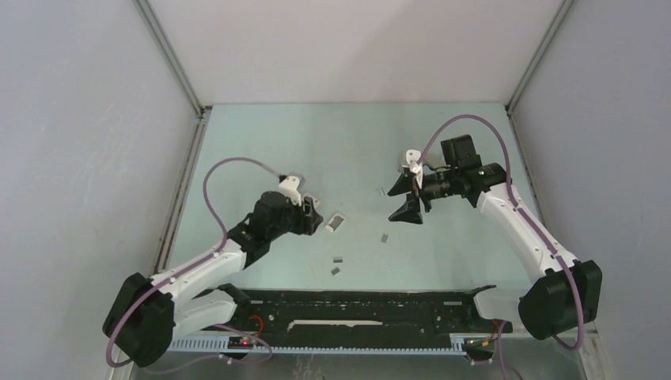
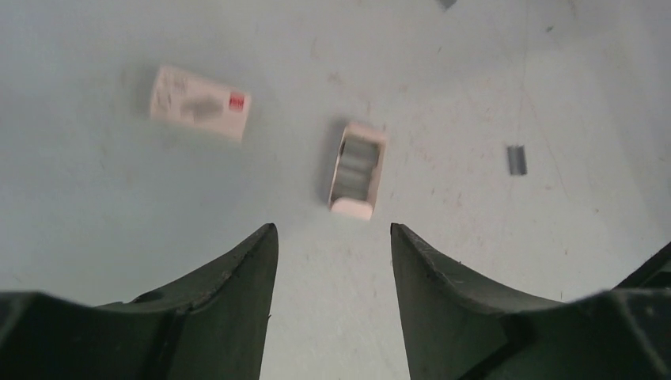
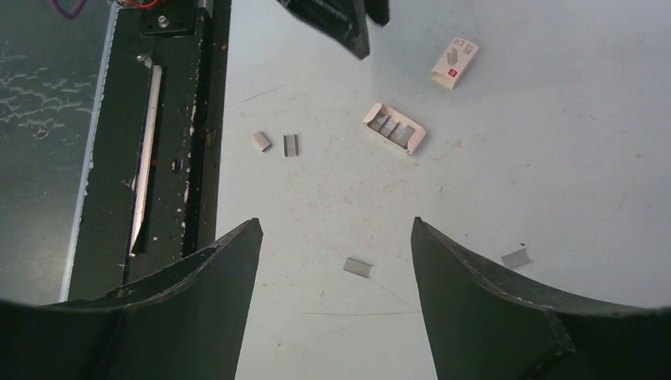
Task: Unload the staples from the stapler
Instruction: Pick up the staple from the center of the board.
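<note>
Found the left gripper (image 2: 332, 237) with jaws partway apart, clamped on nothing and touching nothing, hanging over the pale table (image 2: 95, 237). Saw an open cardboard tray (image 2: 358, 168) of staple refills just past its fingertips at centre frame, and a closed white box (image 2: 199, 104) with a red mark at upper left. Found the right gripper (image 3: 334, 229) spread wide, also empty, above bare tabletop. Picked out four loose staple strips (image 3: 357, 267) in the right wrist view: two left of centre, one between the fingers low in frame, one at lower right. Could not find the stapler in any view. Judged the strips to be the unloaded staples, so the emptying step looked done or close to it. Reckoned the next move called for locating the stapler and checking its channel for leftovers.
</note>
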Robot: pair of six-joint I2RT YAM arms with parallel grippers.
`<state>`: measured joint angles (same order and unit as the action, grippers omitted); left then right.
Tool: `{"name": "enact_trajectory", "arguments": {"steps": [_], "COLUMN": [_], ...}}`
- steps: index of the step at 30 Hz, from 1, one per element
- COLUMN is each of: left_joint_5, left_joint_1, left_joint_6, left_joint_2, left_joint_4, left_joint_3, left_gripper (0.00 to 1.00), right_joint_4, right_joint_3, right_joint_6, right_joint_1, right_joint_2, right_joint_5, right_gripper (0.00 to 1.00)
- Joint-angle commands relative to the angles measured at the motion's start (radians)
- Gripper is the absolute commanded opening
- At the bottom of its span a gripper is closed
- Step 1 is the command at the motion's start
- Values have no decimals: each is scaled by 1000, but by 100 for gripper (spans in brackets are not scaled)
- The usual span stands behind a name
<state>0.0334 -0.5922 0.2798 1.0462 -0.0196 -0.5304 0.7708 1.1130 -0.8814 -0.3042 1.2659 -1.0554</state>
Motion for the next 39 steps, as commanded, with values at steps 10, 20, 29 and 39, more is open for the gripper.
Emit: {"name": "enact_trajectory", "arguments": {"steps": [10, 20, 29, 39], "left_joint_5": [-29, -103, -300, -484], "left_joint_1": [38, 34, 37, 38], "left_joint_6": [586, 545, 261, 117], "left_joint_2": [62, -107, -496, -556], "left_joint_4": [-315, -350, -159, -230], "left_joint_3": [218, 311, 338, 388], "left_gripper": [61, 61, 79, 100], "right_joint_4": [-73, -104, -243, -286], "right_joint_3": [-1, -1, -52, -50], "right_joint_6": [107, 169, 290, 297], "right_joint_1": [-41, -64, -204, -376], "right_joint_2": [49, 85, 130, 182], "right_joint_5": [36, 33, 134, 363], "right_gripper": [78, 76, 72, 71]}}
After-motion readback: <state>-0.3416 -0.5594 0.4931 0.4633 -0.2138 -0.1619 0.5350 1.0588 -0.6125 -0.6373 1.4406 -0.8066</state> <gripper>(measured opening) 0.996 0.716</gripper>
